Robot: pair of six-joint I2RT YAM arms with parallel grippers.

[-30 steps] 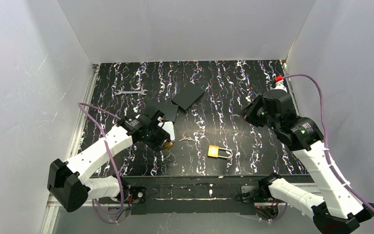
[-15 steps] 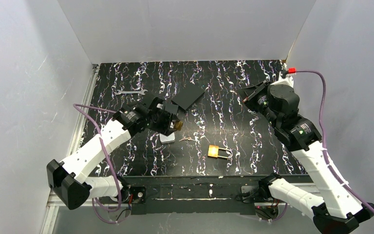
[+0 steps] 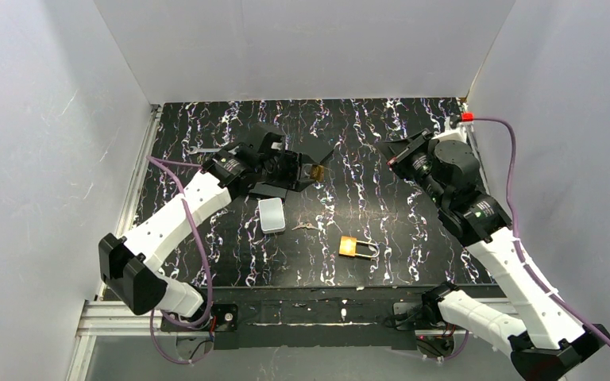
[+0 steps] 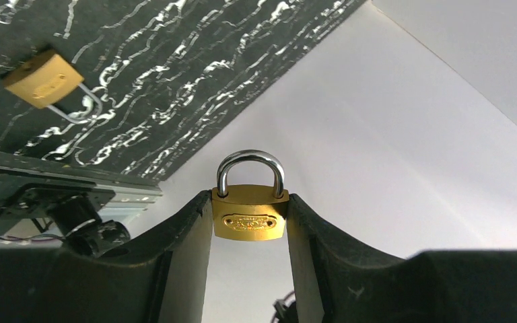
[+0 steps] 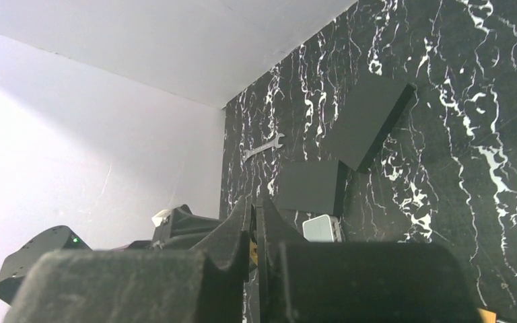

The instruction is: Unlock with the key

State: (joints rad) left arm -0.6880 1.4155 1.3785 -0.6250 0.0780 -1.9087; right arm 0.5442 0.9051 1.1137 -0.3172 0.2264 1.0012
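Your left gripper clamps the padlock by its body, shackle outward, likely presenting it. Right gripper pinched together on something thin, likely a key; another key lies toward the front edge.

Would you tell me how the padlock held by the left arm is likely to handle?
The padlock looks like solid brass with a steel loop, so probably rigid and heavy for its size. Its smooth sides sit between the left fingers, so it may slip or twist if pushed.
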